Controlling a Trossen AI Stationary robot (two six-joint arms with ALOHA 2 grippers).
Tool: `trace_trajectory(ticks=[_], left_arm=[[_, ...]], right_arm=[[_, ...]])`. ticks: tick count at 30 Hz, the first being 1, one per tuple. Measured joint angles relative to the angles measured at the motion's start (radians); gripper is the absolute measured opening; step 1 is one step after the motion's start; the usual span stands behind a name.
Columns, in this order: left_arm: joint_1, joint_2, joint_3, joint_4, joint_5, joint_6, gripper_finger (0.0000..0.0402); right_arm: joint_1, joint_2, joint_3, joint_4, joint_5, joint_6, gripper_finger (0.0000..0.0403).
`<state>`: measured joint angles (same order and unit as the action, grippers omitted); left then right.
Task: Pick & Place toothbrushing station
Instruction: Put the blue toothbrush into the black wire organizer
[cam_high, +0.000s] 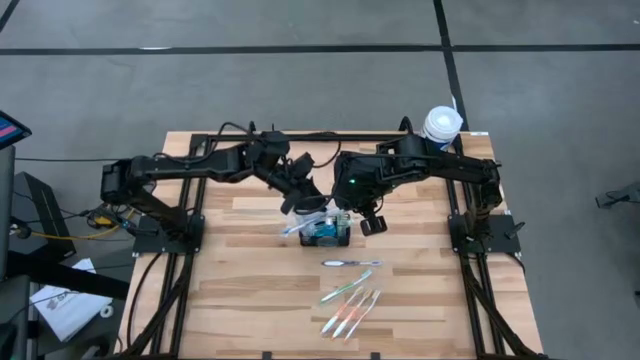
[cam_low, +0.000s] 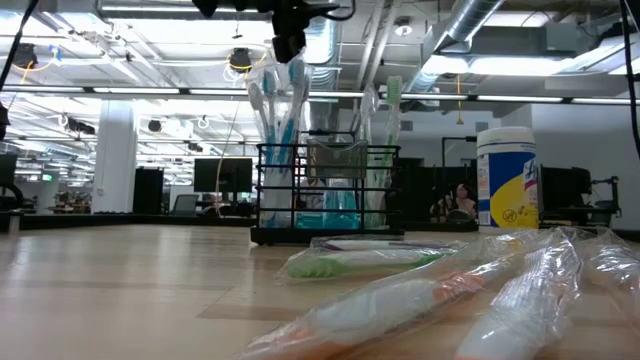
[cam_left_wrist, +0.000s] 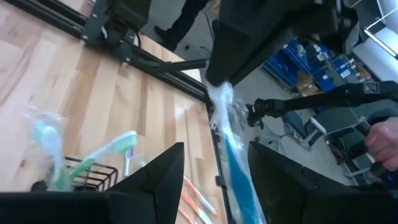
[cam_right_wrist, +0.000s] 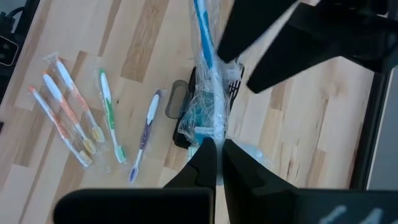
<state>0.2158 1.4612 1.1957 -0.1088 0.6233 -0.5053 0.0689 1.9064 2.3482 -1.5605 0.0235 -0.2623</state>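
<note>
The left gripper (cam_high: 300, 196) hangs over the middle of the wooden slatted table (cam_high: 250, 290), its two dark fingers (cam_left_wrist: 155, 180) spread to either side of a blue toothbrush in a clear plastic wrapper (cam_left_wrist: 231, 149). Whether they actually press on the wrapper cannot be told. Just below and beside this gripper stands the small black wire-mesh rectangular caddy (cam_high: 328, 237), upright, already holding several wrapped toothbrushes that stick up from its compartments, a green-handled one (cam_left_wrist: 106, 155) among them.

The right gripper (cam_high: 371, 222) sits on the caddy's other side, close to the left gripper, with its fingers closed on one end of the blue toothbrush; its tips point down at the caddy (cam_right_wrist: 205, 118). The two arms crowd the air above the caddy from both sides, so little free room is left right over it.

Nearer the table's front edge than both grippers, a purple toothbrush (cam_high: 350, 263) lies alone just beyond the caddy. Farther out lie a green one (cam_high: 345, 291) and a cluster of orange-and-white wrapped toothbrushes (cam_high: 350, 315), all flat and apart from the caddy. A white cylindrical tub with a yellow-and-blue label (cam_high: 441, 125) stands at the far right corner, behind the right arm and well clear of both grippers. The left half of the table is bare wood, and black frame rails (cam_high: 190, 290) run down both sides.
</note>
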Motion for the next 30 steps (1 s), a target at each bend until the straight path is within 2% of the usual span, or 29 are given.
trace_trajectory(ticks=[10,30], left_arm=[[-0.018,0.0,0.0,0.001,0.032,0.0,0.0172],[-0.021,0.0,0.0,0.001,0.032,0.0,0.0172]], right_arm=[[0.0,0.0,0.0,0.0,-0.007,-0.008,0.0],[-0.013,0.0,0.0,0.051,-0.025,-0.029,0.0]])
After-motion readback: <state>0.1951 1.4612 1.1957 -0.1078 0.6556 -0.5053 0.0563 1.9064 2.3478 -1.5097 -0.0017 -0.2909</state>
